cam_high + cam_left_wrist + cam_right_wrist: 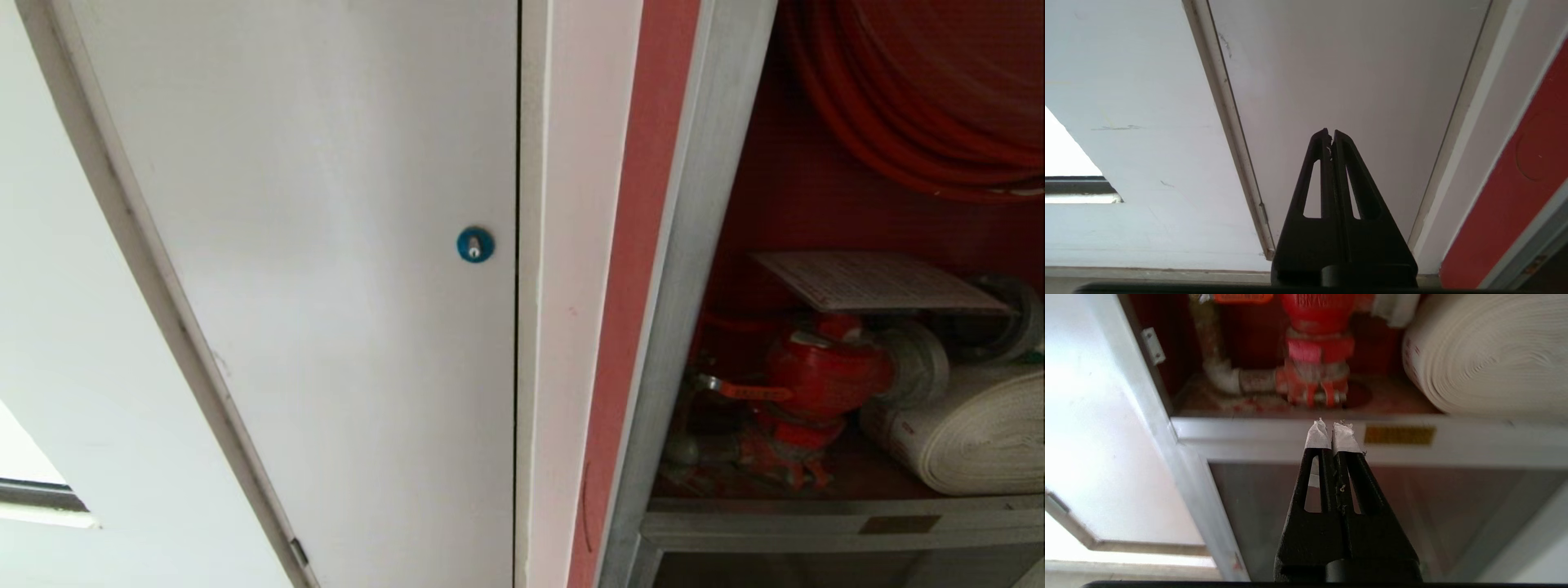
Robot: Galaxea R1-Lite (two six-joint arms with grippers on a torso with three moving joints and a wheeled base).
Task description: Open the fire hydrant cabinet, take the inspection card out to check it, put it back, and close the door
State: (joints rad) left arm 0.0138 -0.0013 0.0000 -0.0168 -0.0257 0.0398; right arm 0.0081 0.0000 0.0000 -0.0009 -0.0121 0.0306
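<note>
Head view shows the cabinet point(702, 245) open with the card point(878, 282) on the valve point(816, 376); the right gripper point(1334, 430), fingers closed and empty, should open them and grip the card's near edge, while the left gripper point(1331, 139) idles, closed.

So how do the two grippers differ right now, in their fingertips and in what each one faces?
The right gripper has white tape on its fingertips; the left gripper has bare black ones. The right faces the open fire hydrant cabinet, with its red valve and white rolled hose; the left faces the plain white door. Both are shut and hold nothing.
</note>
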